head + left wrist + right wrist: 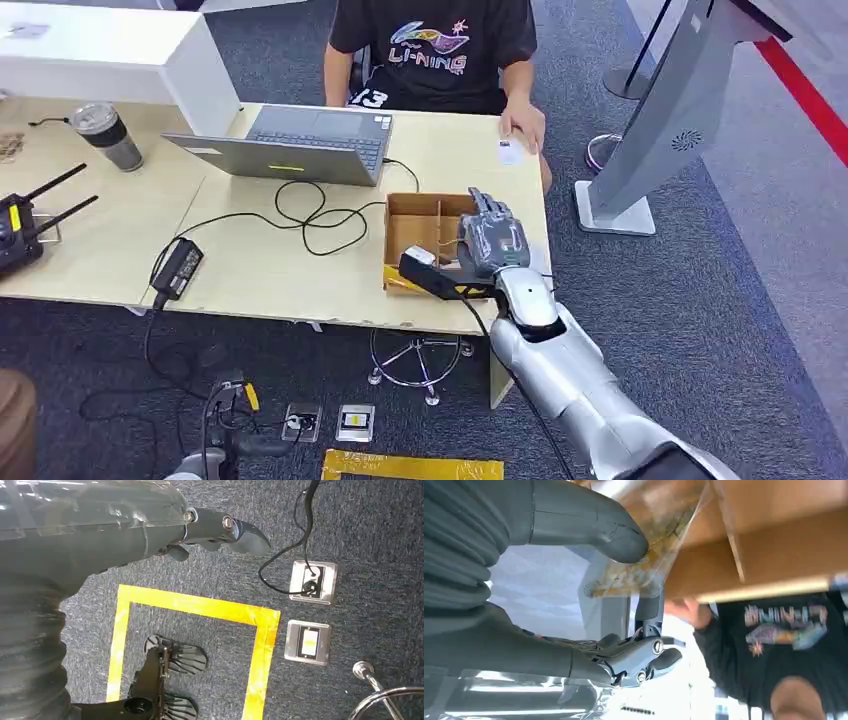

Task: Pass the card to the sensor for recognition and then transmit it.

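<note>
My right hand (490, 240) reaches over the open cardboard box (420, 228) at the table's right end, fingers pointing forward into it. In the right wrist view the thumb (614, 535) touches a glossy yellow-printed card (634, 575) held up in the hand's grip. The darker fingers (644, 657) are right at its lower edge. A white card (511, 152) lies on the table under a seated person's hand (524, 125). The grey sensor kiosk (680, 120) stands on the floor to the right. My left hand (220, 527) hangs over the carpet, holding nothing.
A laptop (290, 145), a steel tumbler (105, 135), a power adapter (178, 268) with looping cables and a black radio unit (15, 230) lie on the table (260, 275). The person sits at its far side. Floor sockets (312, 582) and yellow tape (200, 605) lie below.
</note>
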